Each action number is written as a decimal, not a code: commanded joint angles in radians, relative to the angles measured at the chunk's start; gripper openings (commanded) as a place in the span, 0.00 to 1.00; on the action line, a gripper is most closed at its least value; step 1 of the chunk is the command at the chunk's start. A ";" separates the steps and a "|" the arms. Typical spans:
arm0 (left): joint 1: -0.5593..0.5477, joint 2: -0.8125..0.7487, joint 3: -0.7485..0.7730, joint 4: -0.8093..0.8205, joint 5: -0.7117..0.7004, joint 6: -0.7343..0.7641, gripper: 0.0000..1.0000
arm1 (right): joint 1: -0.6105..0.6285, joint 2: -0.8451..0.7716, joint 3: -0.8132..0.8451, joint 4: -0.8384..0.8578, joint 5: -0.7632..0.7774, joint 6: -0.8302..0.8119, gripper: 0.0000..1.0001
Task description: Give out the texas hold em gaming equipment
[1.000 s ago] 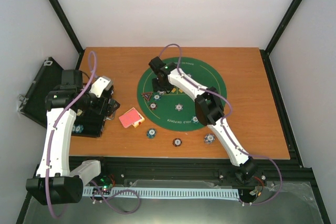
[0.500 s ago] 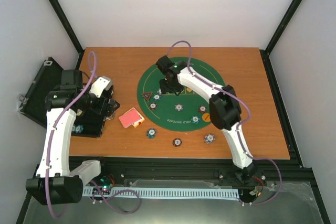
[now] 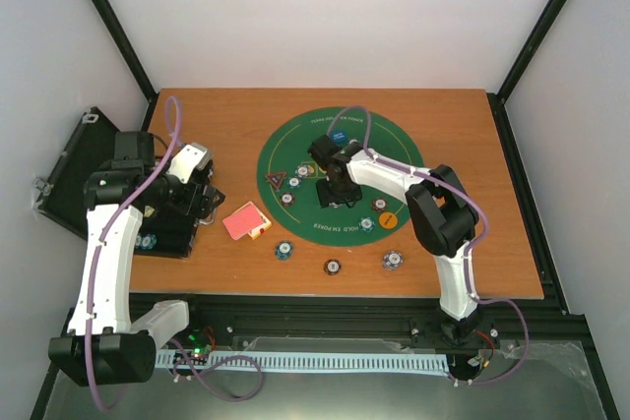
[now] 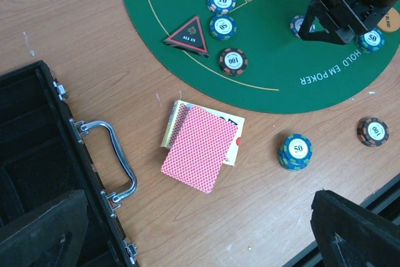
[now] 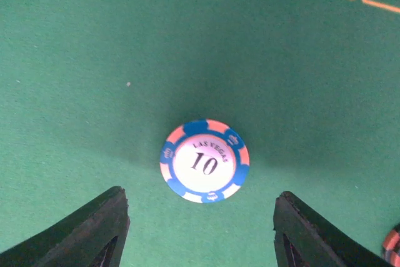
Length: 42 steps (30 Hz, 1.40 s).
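The right gripper (image 5: 200, 217) is seen spread open, with nothing clasped. Just ahead of it, touching neither jaw, a blue-and-orange poker chip (image 5: 204, 161) marked 10 lies flat on the green felt mat (image 5: 94, 60), at lower centre of the wrist frame. It may be a short stack; from above that is unclear. It is judged light, rigid and smooth-rimmed, and is best pinched across opposite edges.

— Any room around the right gripper (image 5: 200, 206)?
— Bare green felt (image 5: 94, 60) ahead and to both sides. Only the 10 chip (image 5: 204, 161) lies at the mouth of its spread fingers; a second chip (image 5: 392, 243) sits just outside one finger.
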 commanded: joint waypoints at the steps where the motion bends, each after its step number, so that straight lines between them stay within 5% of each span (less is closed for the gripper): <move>1: 0.006 -0.019 0.034 -0.010 0.017 0.013 1.00 | 0.008 0.021 0.011 0.050 -0.014 -0.003 0.64; 27: 0.006 -0.019 0.034 -0.012 0.017 0.015 1.00 | 0.010 0.079 0.011 0.035 0.056 -0.030 0.55; 33: 0.005 -0.015 0.033 -0.007 0.014 0.015 1.00 | 0.009 0.075 0.023 0.036 0.046 -0.023 0.42; 42: 0.006 -0.015 0.028 -0.004 0.012 0.021 1.00 | 0.010 0.049 0.113 0.001 0.074 -0.023 0.37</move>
